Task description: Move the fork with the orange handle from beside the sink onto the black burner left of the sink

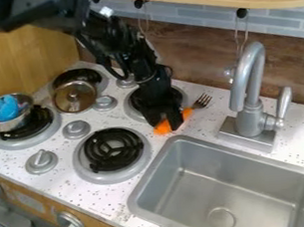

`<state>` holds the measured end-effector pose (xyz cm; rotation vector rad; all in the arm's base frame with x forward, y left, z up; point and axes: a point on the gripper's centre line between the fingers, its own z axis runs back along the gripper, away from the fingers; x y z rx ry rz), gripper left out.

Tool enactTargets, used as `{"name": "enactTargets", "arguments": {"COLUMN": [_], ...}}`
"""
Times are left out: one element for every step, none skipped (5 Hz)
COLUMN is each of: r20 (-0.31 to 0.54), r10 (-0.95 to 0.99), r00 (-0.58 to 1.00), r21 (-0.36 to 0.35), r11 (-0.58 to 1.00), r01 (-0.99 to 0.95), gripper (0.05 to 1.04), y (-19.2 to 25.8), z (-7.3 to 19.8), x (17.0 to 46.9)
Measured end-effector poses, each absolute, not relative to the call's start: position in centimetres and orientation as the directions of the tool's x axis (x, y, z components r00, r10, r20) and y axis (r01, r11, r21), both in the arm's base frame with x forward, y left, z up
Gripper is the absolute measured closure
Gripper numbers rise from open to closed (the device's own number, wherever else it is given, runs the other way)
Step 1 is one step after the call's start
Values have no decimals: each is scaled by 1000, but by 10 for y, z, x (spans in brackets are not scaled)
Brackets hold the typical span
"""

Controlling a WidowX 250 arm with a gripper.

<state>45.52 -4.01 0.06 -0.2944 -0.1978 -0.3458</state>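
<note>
One metal pot (9, 126) at the left, set upright on the front left burner (40, 121), with a blue thing (5, 108) inside and partly above the rim; kept from sliding away, probably, by the pot's wall. Just to the right, one metal lid (74, 97), near the back left burner (88, 76), with its round face turned to the front; perhaps tilted, but hard to tell on what exactly leaning. Next, several grey knobs (76, 129), placed between and beside the burners, presumably for easy reach. Then the front right burner (114, 148), with its black coil bare.

Farther right, the black arm (108, 39), coming from the upper left and bent down past the back right burner (179, 96). At its end, the pincer (164, 126), pointing downward and partly open, with orange handle visible between its two tips. Cannot tell whether really pressed on the handle or only placed around it; in either case, a sensible place for holding, being thicker than the metal part.

Belonging to that handle, a fork (187, 113), low at the counter (206, 125), between the back right burner and the sink (187, 182), with tines toward the back wall. Beyond, the faucet (250, 102), arching near the sink's back edge, surely for sending water inside.
</note>
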Motion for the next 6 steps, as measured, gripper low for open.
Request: {"name": "enactTargets", "arguments": {"r20": [216, 231, 223, 212, 211, 211], "r10": [-331, -399, -457, -497, -499, -493], "r00": [918, 887, 861, 841, 840, 844], "r21": [-259, -202, -141, -92, -78, -102], "r11": [887, 872, 859, 847, 848, 848], "r01": [381, 445, 493, 524, 523, 521], "gripper": [79, 112, 412, 603, 622, 624], "y": [-55, -68, -67, -68, -67, -65], "z": [-6, -6, -10, -13, -12, -8], "x": [467, 474, 473, 470, 464, 457]}}
